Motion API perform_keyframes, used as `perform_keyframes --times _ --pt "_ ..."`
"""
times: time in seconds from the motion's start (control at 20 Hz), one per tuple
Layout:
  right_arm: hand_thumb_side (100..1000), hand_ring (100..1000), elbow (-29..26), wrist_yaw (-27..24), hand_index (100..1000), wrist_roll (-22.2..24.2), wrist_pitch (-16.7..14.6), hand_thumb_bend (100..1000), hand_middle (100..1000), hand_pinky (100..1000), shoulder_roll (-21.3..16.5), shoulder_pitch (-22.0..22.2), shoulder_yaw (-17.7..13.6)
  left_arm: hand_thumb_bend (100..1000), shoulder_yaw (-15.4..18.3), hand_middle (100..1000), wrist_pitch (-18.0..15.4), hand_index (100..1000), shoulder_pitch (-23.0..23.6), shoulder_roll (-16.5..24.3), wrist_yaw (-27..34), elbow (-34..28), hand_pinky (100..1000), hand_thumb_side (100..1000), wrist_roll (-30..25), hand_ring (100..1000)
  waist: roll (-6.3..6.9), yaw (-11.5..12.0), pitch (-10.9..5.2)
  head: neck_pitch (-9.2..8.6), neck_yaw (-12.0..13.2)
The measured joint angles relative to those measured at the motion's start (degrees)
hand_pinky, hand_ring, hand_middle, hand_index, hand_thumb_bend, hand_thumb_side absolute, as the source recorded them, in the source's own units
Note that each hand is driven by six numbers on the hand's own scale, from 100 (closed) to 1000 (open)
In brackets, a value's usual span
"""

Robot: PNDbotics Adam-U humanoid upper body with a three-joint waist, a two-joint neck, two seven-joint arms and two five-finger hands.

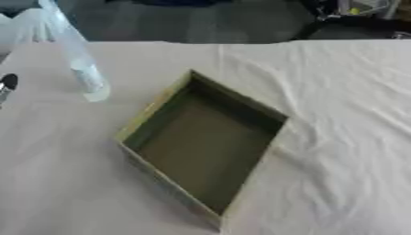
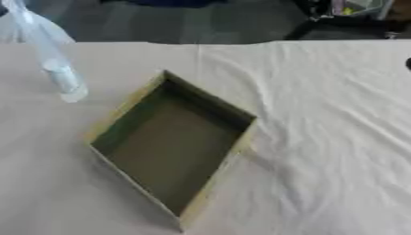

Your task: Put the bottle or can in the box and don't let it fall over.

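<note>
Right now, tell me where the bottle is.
The clear bottle stands on the cloth-covered table at the far left of both eye views, outside the open box and just beyond its far-left corner. No hand holds it.

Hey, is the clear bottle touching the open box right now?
Apart. The left eye view shows the clear bottle standing beyond the box's left rim, with bare tablecloth between them.
</note>
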Motion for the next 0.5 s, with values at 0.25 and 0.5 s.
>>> perform_keyframes --times 0.25,0.5 --pt "532 1000 0.0 0.0 1000 0.2 0.2 100 899 1000 0.0 0.0 0.0 450 -0.3 1000 -0.5 868 -0.1 0.0 0.0 0.7 1000 419 -2.1 1000 -0.04 0.0 0.00 -0.47 0.0" --pt "530 1000 0.0 0.0 1000 0.3 0.2 100 899 1000 0.0 0.0 0.0 459 -0.8 1000 -1.0 880 -1.8 0.0 -0.6 1.9 1000 429 -3.9 1000 -0.26 0.0 0.06 -0.63 0.1"
